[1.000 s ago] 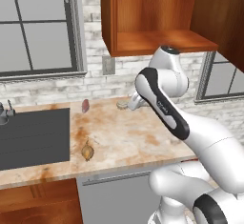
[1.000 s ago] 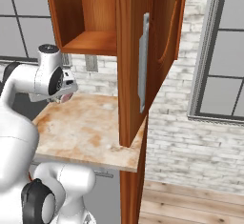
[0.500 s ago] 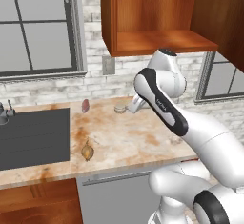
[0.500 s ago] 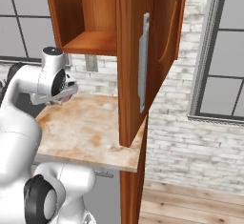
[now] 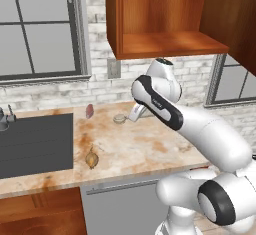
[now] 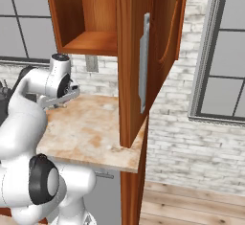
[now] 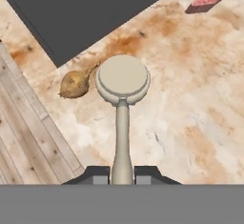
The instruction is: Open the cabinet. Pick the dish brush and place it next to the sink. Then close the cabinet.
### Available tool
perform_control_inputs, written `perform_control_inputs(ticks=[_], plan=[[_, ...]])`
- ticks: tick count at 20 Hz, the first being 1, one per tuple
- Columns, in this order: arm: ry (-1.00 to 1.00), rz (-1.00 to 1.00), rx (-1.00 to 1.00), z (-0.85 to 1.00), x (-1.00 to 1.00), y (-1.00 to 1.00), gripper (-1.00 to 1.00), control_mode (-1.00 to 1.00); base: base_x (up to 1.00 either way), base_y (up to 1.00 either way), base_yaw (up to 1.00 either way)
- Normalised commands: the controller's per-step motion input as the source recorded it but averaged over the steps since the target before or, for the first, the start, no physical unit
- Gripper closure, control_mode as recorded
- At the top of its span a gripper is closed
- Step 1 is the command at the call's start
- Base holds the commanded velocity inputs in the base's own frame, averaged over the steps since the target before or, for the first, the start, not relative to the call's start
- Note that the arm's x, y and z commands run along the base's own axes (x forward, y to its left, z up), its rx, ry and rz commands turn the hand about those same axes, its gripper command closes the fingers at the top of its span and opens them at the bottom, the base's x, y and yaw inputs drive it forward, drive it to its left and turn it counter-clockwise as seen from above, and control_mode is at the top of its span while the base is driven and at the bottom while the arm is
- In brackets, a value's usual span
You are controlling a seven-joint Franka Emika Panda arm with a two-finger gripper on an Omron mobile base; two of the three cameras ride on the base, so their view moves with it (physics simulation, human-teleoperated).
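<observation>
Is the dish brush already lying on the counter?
No: the gripper is shut on the dish brush by its handle, holding it above the counter.

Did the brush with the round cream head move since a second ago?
Yes. The round cream-headed brush, shut in the pincer, has moved left along the beige marble counter, nearer the dark grey sink.

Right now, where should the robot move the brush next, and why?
Probably carry it left toward the sink. The jaws are shut on the dish brush, held above the counter, apart from the sink, and the cabinet is open.
</observation>
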Motion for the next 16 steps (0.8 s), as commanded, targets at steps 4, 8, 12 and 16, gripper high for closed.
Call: perform_control_inputs(ticks=[4,8,12,16], plan=[[0.00,0.00,0.00,-0.46,0.41,0.24,1.00,-1.00,0.00,0.00,0.00],[0.02,0.00,0.00,-0.30,0.37,0.24,1.00,-1.00,0.00,0.00,0.00],[0.02,0.00,0.00,-0.19,0.24,0.29,1.00,-1.00,0.00,0.00,0.00],[0.00,0.03,0.00,-0.07,0.23,0.22,1.00,-1.00,0.00,0.00,0.00]])
